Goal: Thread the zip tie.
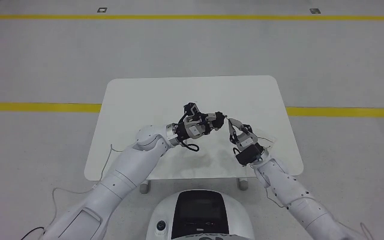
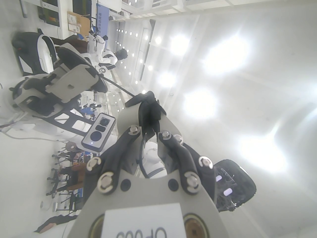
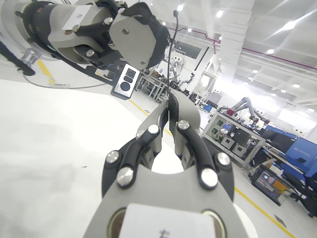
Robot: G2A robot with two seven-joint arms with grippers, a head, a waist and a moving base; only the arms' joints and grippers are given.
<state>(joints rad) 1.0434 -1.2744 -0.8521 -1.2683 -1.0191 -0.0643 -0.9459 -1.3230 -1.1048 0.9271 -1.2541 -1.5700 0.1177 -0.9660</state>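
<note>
Holding both tools up over the white counter [image 1: 150, 108], tips nearly meeting. My right tool [image 3: 168, 100] is clamped tight on one end of the black zip tie [image 3: 169, 70]. The strap runs straight across to my left tool [image 2: 145, 99], which is pinched closed on it near the head.

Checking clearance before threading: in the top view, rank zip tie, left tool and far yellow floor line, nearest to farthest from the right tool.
1. zip tie, pinched in the right tool.
2. left tool, just across, above the table.
3. far yellow floor line, beyond the table.
</note>
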